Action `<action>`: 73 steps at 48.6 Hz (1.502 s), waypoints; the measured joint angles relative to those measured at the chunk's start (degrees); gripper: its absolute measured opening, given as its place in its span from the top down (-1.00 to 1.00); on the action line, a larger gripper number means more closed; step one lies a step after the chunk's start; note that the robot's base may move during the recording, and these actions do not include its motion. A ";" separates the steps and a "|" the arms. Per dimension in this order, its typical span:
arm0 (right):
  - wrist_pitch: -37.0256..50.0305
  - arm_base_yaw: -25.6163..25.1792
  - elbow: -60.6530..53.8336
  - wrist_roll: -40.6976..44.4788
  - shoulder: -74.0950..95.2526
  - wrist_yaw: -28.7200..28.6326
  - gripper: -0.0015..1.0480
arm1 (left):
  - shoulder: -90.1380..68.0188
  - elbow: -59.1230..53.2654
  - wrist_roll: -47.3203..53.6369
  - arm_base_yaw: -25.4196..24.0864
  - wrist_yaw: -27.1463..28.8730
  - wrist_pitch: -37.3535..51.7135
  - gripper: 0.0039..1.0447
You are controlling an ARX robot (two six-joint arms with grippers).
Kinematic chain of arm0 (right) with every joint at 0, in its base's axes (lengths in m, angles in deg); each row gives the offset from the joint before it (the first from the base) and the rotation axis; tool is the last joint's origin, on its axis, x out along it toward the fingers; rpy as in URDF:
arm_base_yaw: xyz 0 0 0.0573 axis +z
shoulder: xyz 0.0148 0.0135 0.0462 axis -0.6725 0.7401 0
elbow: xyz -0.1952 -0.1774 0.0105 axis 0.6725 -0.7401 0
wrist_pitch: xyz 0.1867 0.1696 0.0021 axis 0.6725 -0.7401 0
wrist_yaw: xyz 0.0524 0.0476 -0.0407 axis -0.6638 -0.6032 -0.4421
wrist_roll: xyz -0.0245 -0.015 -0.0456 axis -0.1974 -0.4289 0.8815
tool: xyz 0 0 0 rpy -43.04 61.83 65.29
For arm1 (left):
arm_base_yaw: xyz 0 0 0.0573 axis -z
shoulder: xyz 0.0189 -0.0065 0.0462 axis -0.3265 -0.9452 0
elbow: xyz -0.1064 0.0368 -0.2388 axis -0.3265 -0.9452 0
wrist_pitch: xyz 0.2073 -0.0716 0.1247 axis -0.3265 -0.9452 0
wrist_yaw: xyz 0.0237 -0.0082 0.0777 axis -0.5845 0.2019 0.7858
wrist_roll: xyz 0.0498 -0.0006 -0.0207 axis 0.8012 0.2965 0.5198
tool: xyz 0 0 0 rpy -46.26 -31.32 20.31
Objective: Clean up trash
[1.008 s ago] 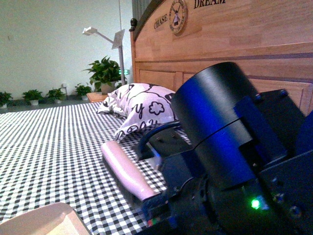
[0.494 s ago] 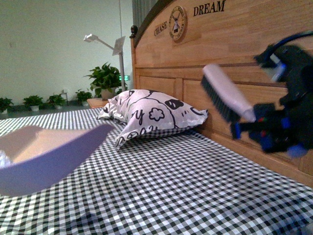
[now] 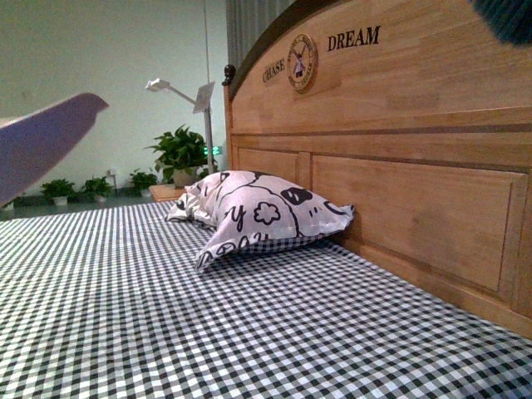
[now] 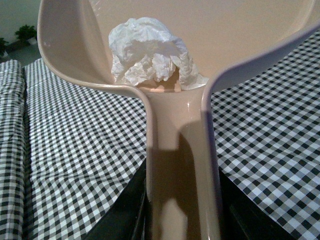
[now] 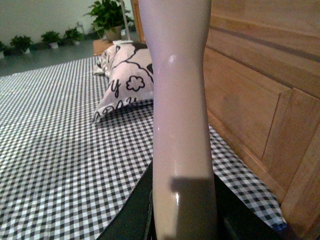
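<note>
On the headboard [image 3: 399,158] ahead of me I read "CHASE" and "DREAM", one on each side of a round emblem [image 3: 302,62]. The emblem's own lettering is too small to read. The pillow [image 3: 262,212] carries a large letter "y".

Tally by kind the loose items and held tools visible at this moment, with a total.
Crumpled white paper wad: 1
Pale pink plastic dustpan: 1
Pale pink brush handle: 1
White pillow with black cartoon print: 1
Total: 4
</note>
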 joint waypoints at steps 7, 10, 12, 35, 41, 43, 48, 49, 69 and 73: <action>-2.08 -1.86 -0.52 -0.37 -5.44 -1.33 0.62 | 4.72 -0.98 -0.85 -2.14 -0.20 -1.53 0.48; -2.99 -2.40 -0.55 -0.55 -7.41 -1.66 0.62 | 6.51 -1.01 -1.33 -3.30 -0.55 -2.49 0.48; -3.54 -2.62 -0.57 -0.61 -8.48 -1.81 0.62 | 7.56 -1.09 -1.57 -4.00 -0.59 -2.64 0.48; -7.80 -2.40 -2.51 -0.85 -16.09 -3.52 0.62 | 14.34 -1.70 -4.42 -9.99 -8.09 -7.13 0.48; -7.89 -2.34 -2.56 -0.85 -16.02 -3.34 0.62 | 14.34 -1.70 -4.85 -10.01 -8.09 -7.13 0.48; -7.89 -2.34 -2.56 -0.87 -16.02 -3.26 0.62 | 14.34 -1.70 -4.96 -10.01 -8.09 -7.13 0.48; -7.89 -2.34 -2.56 -0.85 -16.02 -3.23 0.62 | 14.34 -1.70 -5.03 -10.03 -8.09 -7.13 0.48; -7.89 -2.34 -2.56 -0.85 -16.02 -3.23 0.62 | 14.34 -1.70 -5.03 -10.03 -8.09 -7.13 0.48; -7.89 -2.34 -2.56 -0.85 -16.02 -3.23 0.62 | 14.34 -1.70 -5.03 -10.03 -8.11 -7.10 0.48; -7.89 -2.34 -2.56 -0.87 -16.02 -3.23 0.62 | 14.34 -1.70 -5.03 -10.03 -8.09 -7.10 0.48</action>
